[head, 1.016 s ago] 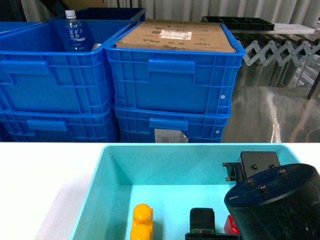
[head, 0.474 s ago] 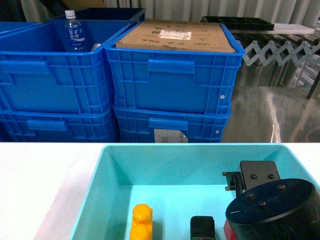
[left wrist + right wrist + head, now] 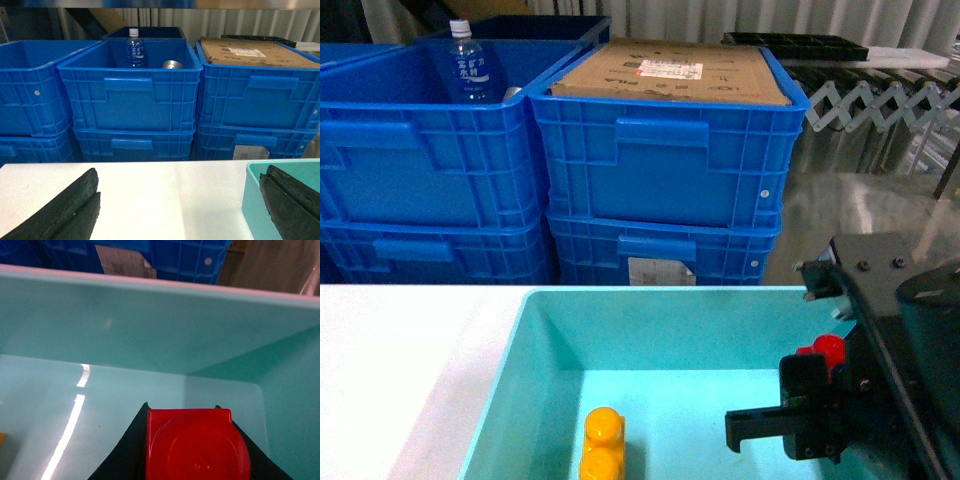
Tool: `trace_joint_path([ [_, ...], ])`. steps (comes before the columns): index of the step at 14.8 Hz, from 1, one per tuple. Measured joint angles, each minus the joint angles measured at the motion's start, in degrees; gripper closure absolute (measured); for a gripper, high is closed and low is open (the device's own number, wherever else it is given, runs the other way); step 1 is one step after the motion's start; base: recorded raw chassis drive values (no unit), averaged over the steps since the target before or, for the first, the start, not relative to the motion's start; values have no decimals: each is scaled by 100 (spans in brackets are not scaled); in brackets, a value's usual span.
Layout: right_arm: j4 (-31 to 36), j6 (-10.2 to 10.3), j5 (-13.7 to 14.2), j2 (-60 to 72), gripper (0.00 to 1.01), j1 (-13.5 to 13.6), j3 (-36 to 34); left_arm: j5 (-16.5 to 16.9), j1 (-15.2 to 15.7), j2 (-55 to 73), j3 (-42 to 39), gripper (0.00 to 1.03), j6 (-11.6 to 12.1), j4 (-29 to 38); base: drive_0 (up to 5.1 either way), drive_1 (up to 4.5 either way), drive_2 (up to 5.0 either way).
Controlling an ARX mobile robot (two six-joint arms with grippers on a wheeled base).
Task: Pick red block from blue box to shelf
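The right pincer (image 3: 817,385) is clamped on the red block (image 3: 823,350), which sits between its black fingers, stud showing, above the floor of the blue box (image 3: 650,300) toward the box's 3 o'clock side in the head view. In the right wrist view the red block (image 3: 196,445) fills the bottom centre, flanked by the dark fingers, with the turquoise far wall of the box (image 3: 150,320) at 12 o'clock behind it.

The chief risk, as I judge it, is the grip itself. The block is small and glossy, and the fingers seem to hold only its lower sides; a quick swing or a twist of the wrist could let it slide out and fall back into the box or onto the white worktop (image 3: 390,370). How deep the block sits between the pads cannot be told from these views.

A second hazard is the box wall. The pincer hangs close to the box's right-hand rim, so travelling sideways before gaining enough height could catch the rim, tilt the box or knock the block loose. The yellow brick (image 3: 603,440) lies at about 8 o'clock of the pincer, well apart, and is unlikely to be disturbed.

Third, no shelf shows in any view, so the carry will likely be long, past the stacked dark blue crates (image 3: 660,160); base motion adds jolts.

The left pincer (image 3: 175,210) stands open over the worktop, its right finger beside the box corner, holding nothing.
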Motion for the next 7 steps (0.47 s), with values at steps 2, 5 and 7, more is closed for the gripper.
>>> trace_joint_path([
  [2, -175, -122, -107, -317, 74, -33, -22, 0, 0, 0, 0, 5, 0, 0, 0, 0, 0],
  [5, -339, -192, -179, -557, 74, -28, -26, 0, 0, 0, 0, 5, 0, 0, 0, 0, 0],
  [7, -496, -236, -264, -785, 74, -28, -33, 0, 0, 0, 0, 5, 0, 0, 0, 0, 0],
])
